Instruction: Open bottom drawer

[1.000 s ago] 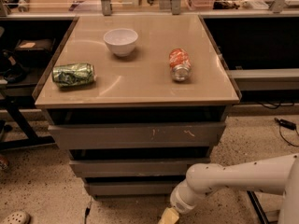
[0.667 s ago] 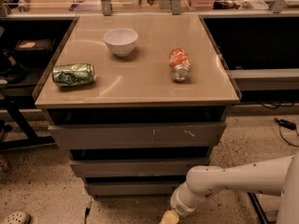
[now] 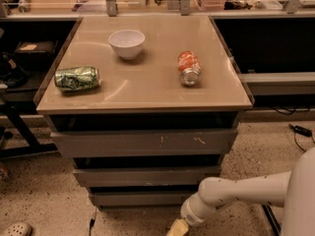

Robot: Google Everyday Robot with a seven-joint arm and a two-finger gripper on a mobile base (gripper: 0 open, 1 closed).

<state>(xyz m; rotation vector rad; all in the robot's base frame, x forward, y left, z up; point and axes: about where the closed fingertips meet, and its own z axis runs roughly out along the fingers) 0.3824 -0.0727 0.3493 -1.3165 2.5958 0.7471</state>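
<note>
Low and mostly cut off at the bottom edge, the hand (image 3: 176,228) does not show whether it is released or clenched. Just up and left of it lies the bottom drawer (image 3: 140,198), seemingly shut, its long front running sideways past the hand.

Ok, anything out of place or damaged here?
Both cans lie on their sides on the tan tabletop: crumpled green can left, orange can right. The widest grey drawer front has white scratches. The gripper sits below the right end of the narrow grey bottom drawer.
</note>
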